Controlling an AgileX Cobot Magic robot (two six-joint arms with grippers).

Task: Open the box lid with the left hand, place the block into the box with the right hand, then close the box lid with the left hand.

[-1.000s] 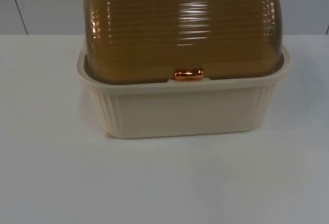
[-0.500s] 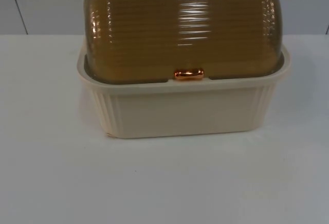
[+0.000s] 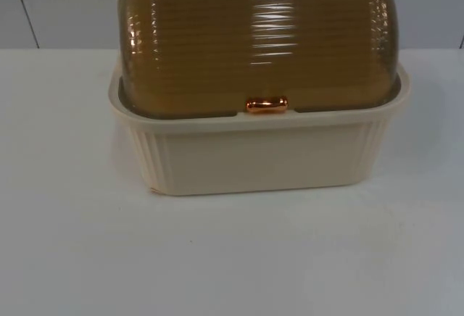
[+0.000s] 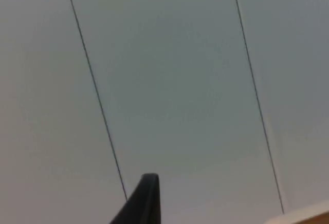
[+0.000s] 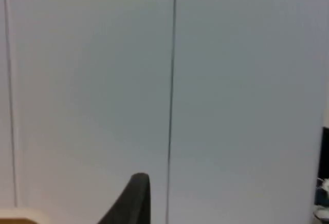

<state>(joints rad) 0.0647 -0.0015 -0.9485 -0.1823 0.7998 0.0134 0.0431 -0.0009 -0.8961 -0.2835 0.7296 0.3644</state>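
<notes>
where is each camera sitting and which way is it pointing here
Top view: fixed camera looking down and forward at the cream box with its brown ribbed lid shut, copper handle in front, on the white table.
Left wrist view: on the left arm, facing the grey partition wall; one black fingertip shows.
Right wrist view: on the right arm, facing the same wall; one fingertip shows.
All three views share the wall.

white table (image 3: 72, 258), cream box (image 3: 254, 156) on it

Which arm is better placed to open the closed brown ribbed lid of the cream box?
Left, mainly because the task assigns it. The brown ribbed lid is shut on the cream plastic box, its copper handle faces front, and both wrist views face the grey partition wall.
</notes>
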